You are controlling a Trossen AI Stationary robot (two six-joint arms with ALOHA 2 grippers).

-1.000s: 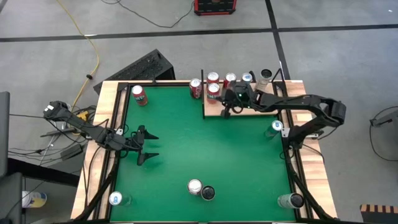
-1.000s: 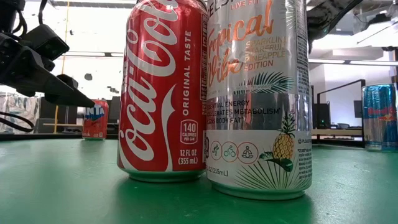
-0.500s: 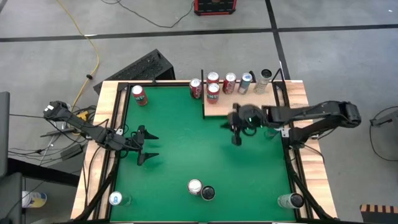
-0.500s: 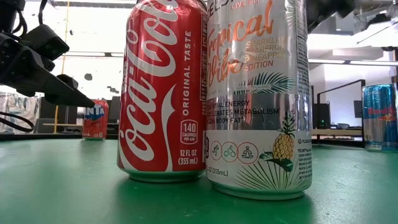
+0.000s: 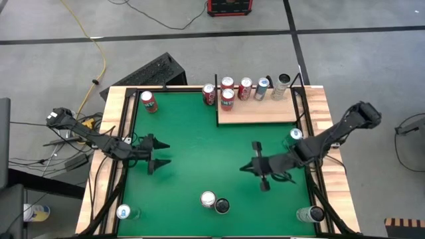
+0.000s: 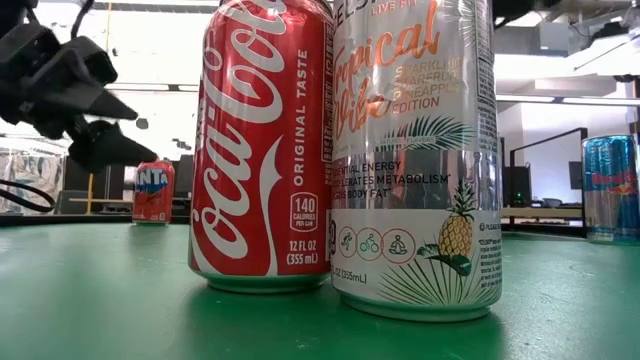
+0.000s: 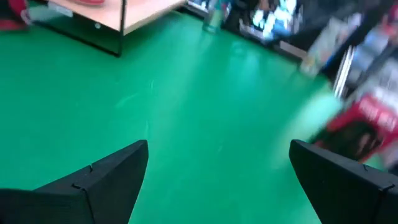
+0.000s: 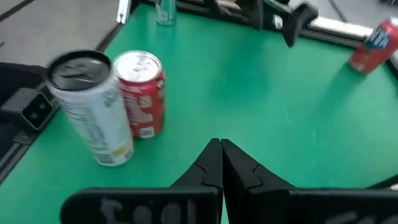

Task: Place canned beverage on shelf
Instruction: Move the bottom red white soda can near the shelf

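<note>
Near the table's front edge a red Coca-Cola can (image 5: 208, 198) and a silver can with a dark top (image 5: 222, 206) stand upright side by side; the right wrist view also shows the red can (image 8: 142, 93) and the silver can (image 8: 93, 106). The shelf (image 5: 265, 114) lies at the far right, and several cans stand along its far edge. My right gripper (image 5: 243, 167) hangs shut over the green table between the shelf and the two cans, pointing toward the table's left, with nothing held (image 8: 221, 146). At the left edge, my left gripper (image 5: 163, 154) stands open and empty (image 7: 217, 155).
A red can (image 5: 148, 101) stands at the far left. Another red can (image 5: 210, 94) stands on the green just left of the shelf. Small cans stand by the right rail (image 5: 295, 135) and at the near corners (image 5: 123, 212) (image 5: 311, 214).
My right gripper has swung away from the shelf toward the table's near edge, staying shut and turning until it points to the table's left. My left gripper has rolled about its own axis in place and stays open. No can has moved.
</note>
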